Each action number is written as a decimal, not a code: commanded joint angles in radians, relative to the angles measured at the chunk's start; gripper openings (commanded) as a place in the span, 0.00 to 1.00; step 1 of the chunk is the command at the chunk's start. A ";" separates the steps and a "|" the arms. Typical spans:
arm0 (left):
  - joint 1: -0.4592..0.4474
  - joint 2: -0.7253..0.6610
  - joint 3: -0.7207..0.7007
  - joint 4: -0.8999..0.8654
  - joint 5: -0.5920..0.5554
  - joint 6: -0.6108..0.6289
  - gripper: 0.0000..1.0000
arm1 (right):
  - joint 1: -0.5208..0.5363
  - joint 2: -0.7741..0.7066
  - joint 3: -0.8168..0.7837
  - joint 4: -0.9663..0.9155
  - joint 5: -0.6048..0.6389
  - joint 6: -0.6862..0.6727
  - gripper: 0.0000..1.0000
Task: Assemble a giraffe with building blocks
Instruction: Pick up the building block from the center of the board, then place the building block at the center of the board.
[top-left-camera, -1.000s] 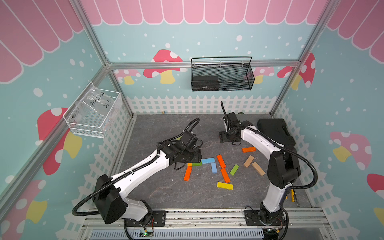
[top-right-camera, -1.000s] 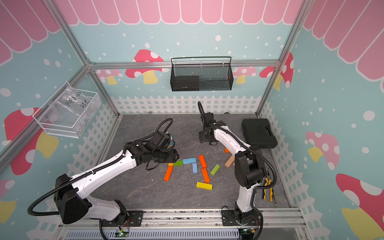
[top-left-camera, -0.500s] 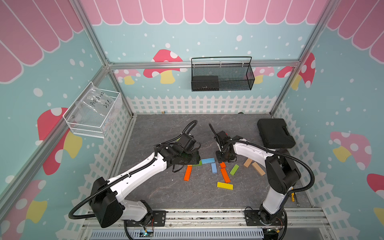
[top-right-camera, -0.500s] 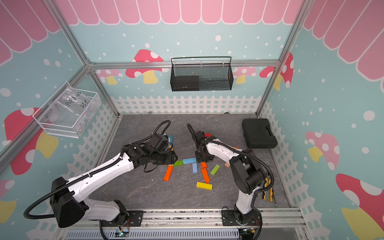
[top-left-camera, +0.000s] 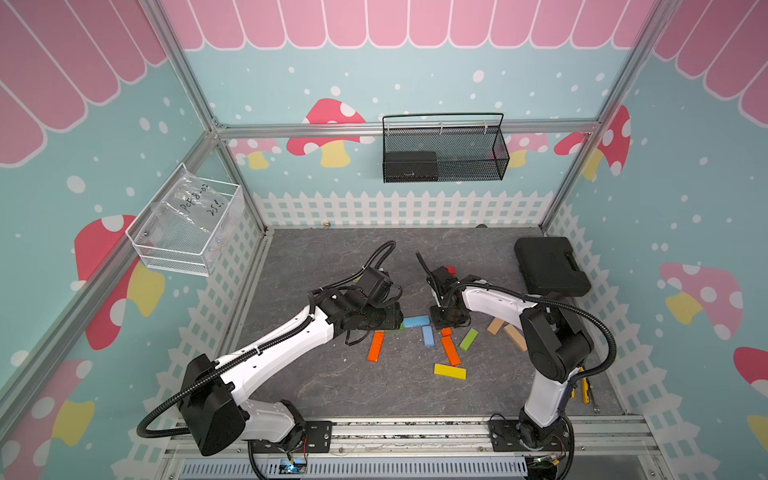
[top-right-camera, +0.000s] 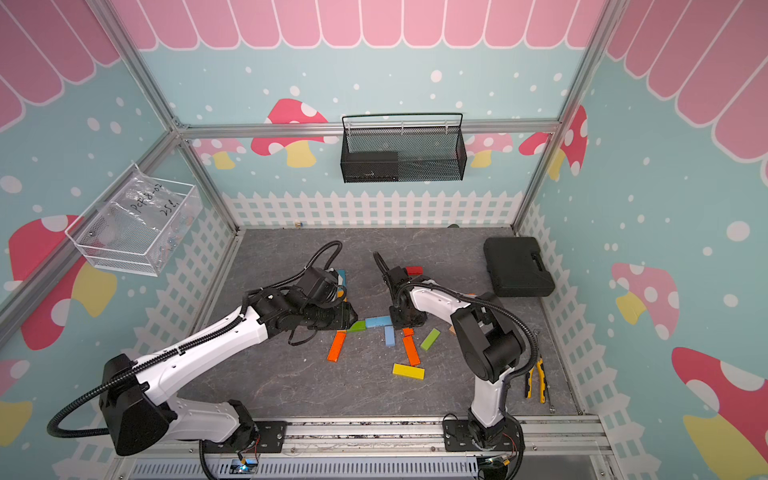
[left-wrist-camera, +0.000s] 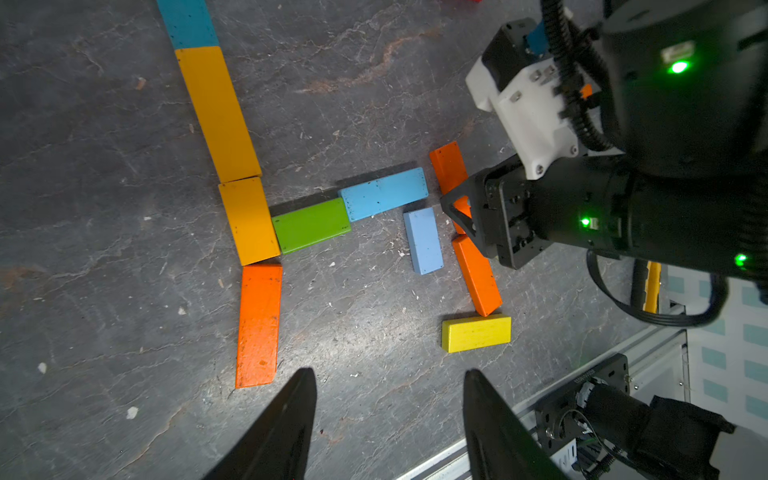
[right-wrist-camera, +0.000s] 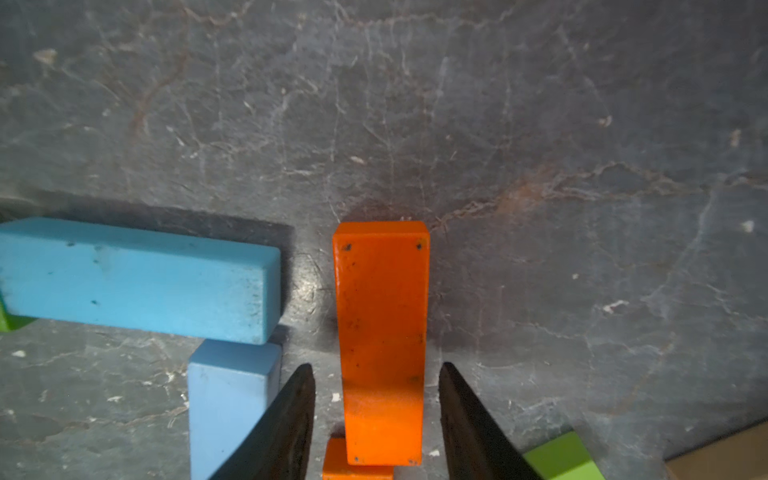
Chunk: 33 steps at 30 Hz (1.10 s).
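Building blocks (top-left-camera: 416, 321) lie flat mid-bench (top-left-camera: 316, 257) as a part-built giraffe.

L to R:
- **L wall:** white wire basket (top-left-camera: 183, 226) holds a clear bag w/ marker writing, approx "PCF8-02 25…", not fully legible.
- **Left hand** (left-wrist-camera: 388, 374) hovers above the figure, fingers moderately apart, nothing betw them.
- **Figure, in the left wrist view:** a neck line of blue neck bar (left-wrist-camera: 187, 20) and amber bars (left-wrist-camera: 218, 112), then an orange leg (left-wrist-camera: 257, 326). Green bar (left-wrist-camera: 311, 224) + blue body bar (left-wrist-camera: 384, 193) run off sideways. Pale blue bar (left-wrist-camera: 424, 241) sits just below the body's end.
- **Right hand** (right-wrist-camera: 374, 365) is low at that end, fingers set narrow either side of an orange bar (right-wrist-camera: 380, 332). Thin gap each side, so no grip yet. The bar's near end rests on a second orange bar (right-wrist-camera: 357, 467).
- **Further R:** tan spares (top-left-camera: 513, 336), black case (top-left-camera: 548, 266), yellow-handled pliers (top-right-camera: 534, 380). No brand readable.

Step, prob: picking the orange bar for a back leg. Next move needs a squeeze on its long sides, then a lift w/o nudging the blue body bar just beside it.
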 joint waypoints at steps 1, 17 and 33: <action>-0.013 -0.008 -0.012 0.043 0.034 0.001 0.59 | 0.003 0.028 -0.011 0.013 -0.004 -0.005 0.47; -0.056 -0.002 -0.075 0.347 0.145 0.031 0.56 | -0.150 -0.051 0.063 -0.008 0.022 -0.049 0.18; -0.053 0.111 0.002 0.396 0.173 0.066 0.57 | -0.332 0.283 0.473 -0.052 0.018 -0.112 0.18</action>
